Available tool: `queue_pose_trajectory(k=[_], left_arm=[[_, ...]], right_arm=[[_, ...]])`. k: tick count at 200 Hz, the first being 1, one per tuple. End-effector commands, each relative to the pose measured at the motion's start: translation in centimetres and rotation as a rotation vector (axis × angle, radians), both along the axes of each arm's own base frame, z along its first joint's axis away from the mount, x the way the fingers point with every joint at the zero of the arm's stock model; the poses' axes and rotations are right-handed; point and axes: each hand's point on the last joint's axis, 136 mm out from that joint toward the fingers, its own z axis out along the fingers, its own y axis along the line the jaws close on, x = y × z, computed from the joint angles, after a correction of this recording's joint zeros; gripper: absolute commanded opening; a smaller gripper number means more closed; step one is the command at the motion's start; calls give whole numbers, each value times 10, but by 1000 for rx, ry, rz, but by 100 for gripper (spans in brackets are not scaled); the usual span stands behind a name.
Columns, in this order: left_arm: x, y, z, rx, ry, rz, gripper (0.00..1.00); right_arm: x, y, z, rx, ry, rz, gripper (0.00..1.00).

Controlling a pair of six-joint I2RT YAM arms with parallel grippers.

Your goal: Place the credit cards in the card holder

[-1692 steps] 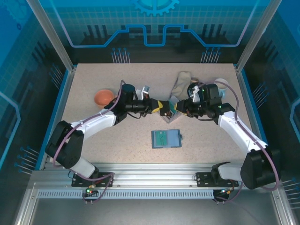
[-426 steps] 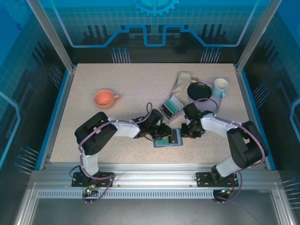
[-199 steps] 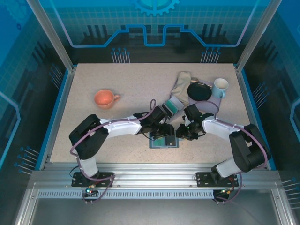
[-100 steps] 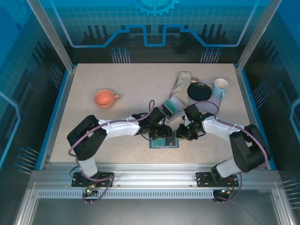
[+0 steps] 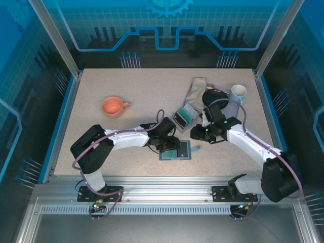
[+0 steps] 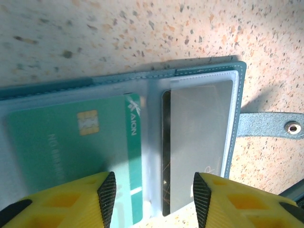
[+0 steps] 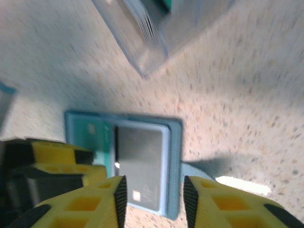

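Note:
The card holder (image 6: 240, 95) lies open and flat on the table, its snap strap (image 6: 273, 126) sticking out to the right. A teal-green credit card (image 6: 71, 137) sits in its left pocket and a dark credit card (image 6: 199, 137) in its right pocket. My left gripper (image 6: 154, 194) hovers open just over the holder's middle, with nothing between its fingers. In the top view the left gripper (image 5: 171, 146) covers the left half of the card holder (image 5: 185, 151). My right gripper (image 5: 195, 134) is off the holder's far right corner. In its wrist view the right gripper (image 7: 154, 199) is open above the card holder (image 7: 173, 156).
A small clear tray (image 5: 184, 116) with something teal in it stands just behind the holder. Further back right are a beige cloth (image 5: 196, 90), a black disc (image 5: 215, 97) and a white mug (image 5: 237, 93). An orange cup (image 5: 112, 106) sits at the left.
My right gripper has moved off the holder, and its jaws have spread. The left gripper stays over the holder, which has shifted slightly left.

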Motion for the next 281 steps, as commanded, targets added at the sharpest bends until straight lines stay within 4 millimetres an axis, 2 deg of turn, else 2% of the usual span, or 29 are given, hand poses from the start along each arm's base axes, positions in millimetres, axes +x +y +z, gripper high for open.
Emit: queue_pose_trajectory(k=[1,21,52,84,110,136,156,216,226,241,258,281], left_arm=[[10,10,24,-14,-63,12,52],[21,15,36,-45,-82,41,56],[45,21,48,-141,-82,109,60],[66,29,55,-195,-88,173,63],[72,34,55,-204,-81,192,63],[71,39,51,-195,-73,198,64],[69,42,46,-190,-63,205,64],[72,42,47,-185,-66,205,64],[74,43,46,-180,-66,212,64],[80,45,43,-170,-55,228,64],[89,47,38,-148,-31,240,60],[106,41,35,-151,-11,245,57]], right_arm=[[20,-21,21,-79,-69,-3,48],[46,-27,29,-80,-76,-5,57],[90,-19,21,-62,-42,36,72],[132,-11,1,-43,4,54,77],[151,-1,-15,-22,54,82,78],[149,14,-28,51,112,115,77],[140,21,-34,91,143,134,76],[97,45,-17,211,150,184,74],[92,42,-17,184,152,183,74],[92,25,-20,60,134,160,75],[97,4,-18,-72,97,126,76],[102,-10,-10,-182,46,124,77]])
